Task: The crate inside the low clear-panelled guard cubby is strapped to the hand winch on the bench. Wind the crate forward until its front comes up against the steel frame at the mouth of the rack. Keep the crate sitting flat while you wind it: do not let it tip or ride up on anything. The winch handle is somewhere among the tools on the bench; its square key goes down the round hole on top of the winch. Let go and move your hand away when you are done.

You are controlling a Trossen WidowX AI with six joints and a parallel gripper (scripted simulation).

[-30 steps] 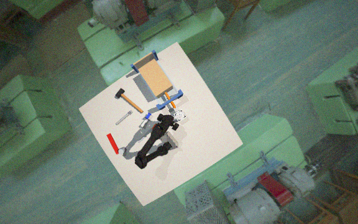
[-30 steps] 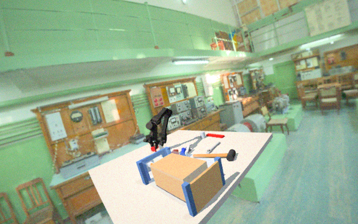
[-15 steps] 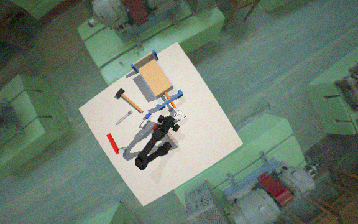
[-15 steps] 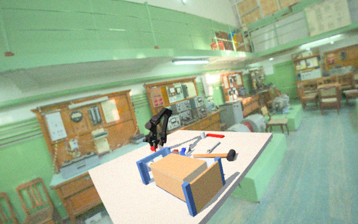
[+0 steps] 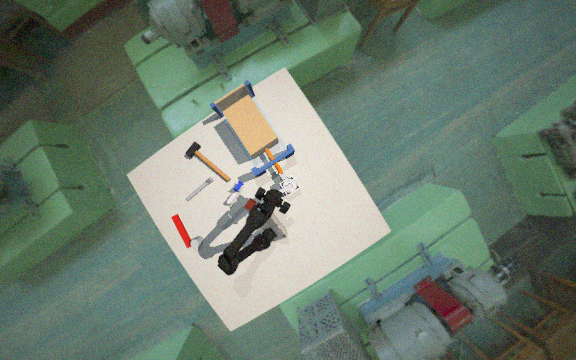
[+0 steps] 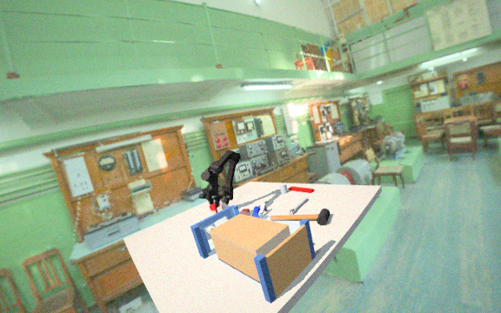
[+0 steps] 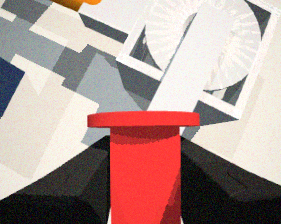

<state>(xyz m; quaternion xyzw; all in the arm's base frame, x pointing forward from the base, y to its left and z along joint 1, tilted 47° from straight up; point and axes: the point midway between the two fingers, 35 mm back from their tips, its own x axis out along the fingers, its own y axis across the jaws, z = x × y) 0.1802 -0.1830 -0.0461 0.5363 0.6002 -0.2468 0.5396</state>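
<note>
One end effector (image 5: 277,198) (image 6: 214,204) (image 7: 141,144) is clenching the red knob (image 6: 213,208) (image 7: 145,175), apparently winding the winch (image 5: 289,186) (image 7: 246,45), and the next move is calling for steady turning, keeping the crate (image 5: 250,125) (image 6: 239,232) flat.

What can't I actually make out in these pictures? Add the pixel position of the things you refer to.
- Winch's (image 5: 289,186) top hole: hidden in the wrist view behind the pale bar (image 7: 183,55).
- Lower end of the red knob (image 7: 145,175): cut off by the wrist view's bottom edge.
- Crate's (image 5: 250,125) (image 6: 250,235) underside: hidden by its own body in the top view.
</note>
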